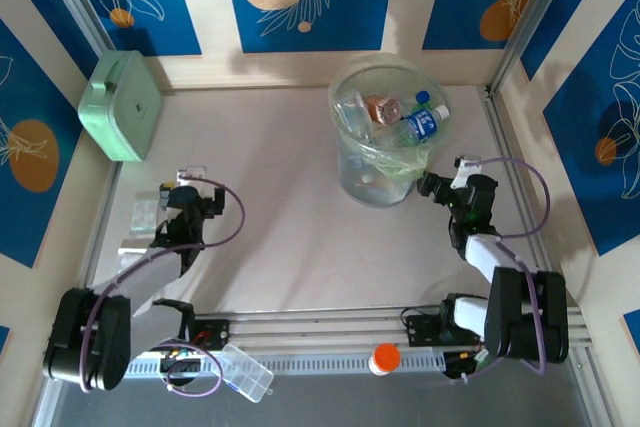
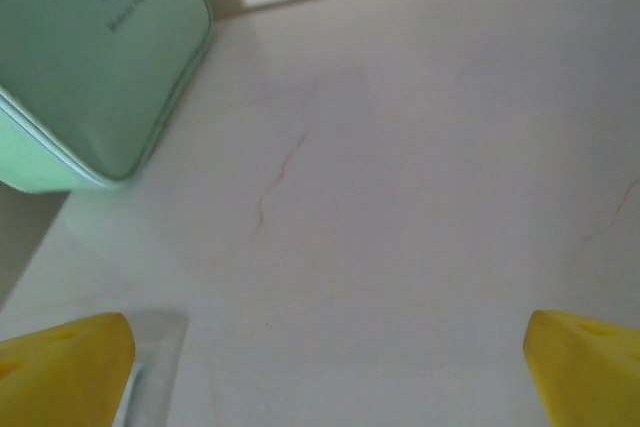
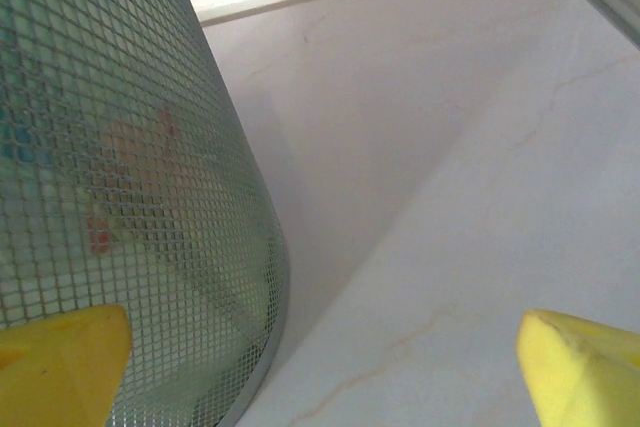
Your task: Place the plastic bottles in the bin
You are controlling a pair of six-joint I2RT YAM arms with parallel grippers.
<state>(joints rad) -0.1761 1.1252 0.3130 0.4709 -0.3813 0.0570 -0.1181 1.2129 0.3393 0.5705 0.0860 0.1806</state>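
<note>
- Starting nearest the arms, well in front of the bin (image 1: pixel 352 162), a white jar with an orange cap (image 1: pixel 384 358) and a clear case (image 1: pixel 246 373) lie at the near edge; neither is a bottle.
- Left gripper (image 1: pixel 191 179): jaws spread wide, holding nothing, well left of the bin over bare table (image 1: pixel 290 247).
- Right gripper (image 1: pixel 432 184): jaws also wide apart and empty, just beside the bin's right wall.
- Bottles (image 1: pixel 421 125): piled inside the bin. Every bottle I can make out is already in there, so the job looks finished or nearly so.
- Green box (image 1: pixel 120 107): far left of the bin, untouched.
</note>
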